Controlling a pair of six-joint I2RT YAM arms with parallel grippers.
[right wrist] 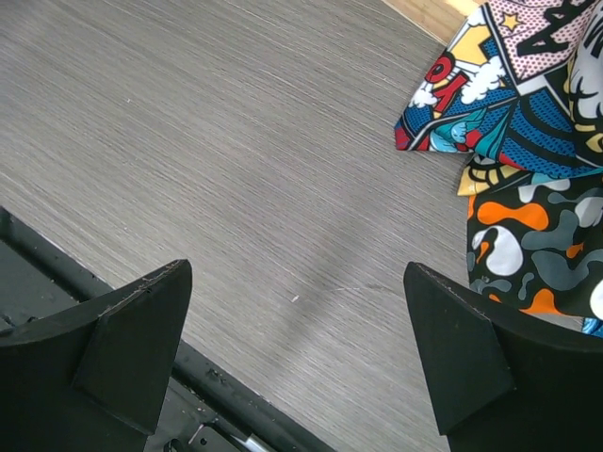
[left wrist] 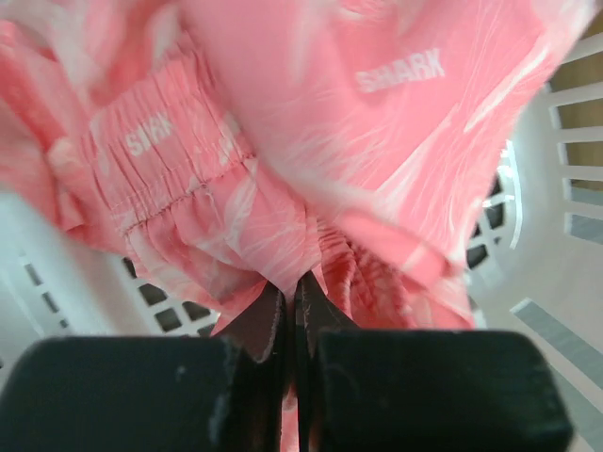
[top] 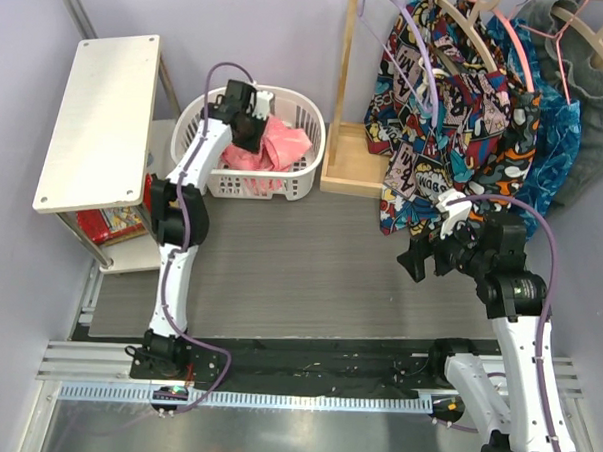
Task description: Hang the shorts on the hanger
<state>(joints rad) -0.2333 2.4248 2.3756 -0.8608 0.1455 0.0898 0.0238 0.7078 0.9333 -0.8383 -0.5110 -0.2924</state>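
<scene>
Shorts [left wrist: 283, 179] bunched in basket [top: 305, 182], left tool [left wrist: 293, 306] clamped on a fold. Hanger [top: 426, 53] well right, nearer right tool [right wrist: 297, 348], fingers apart.

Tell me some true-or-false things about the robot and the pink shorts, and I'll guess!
1. The left gripper is pinching the shorts. True.
2. The shorts are hanging up. False: they are in the white basket.
3. The right gripper is holding something. False: it is open and empty, above the table.
4. Comic-print garments hang near the right arm. True.
</scene>
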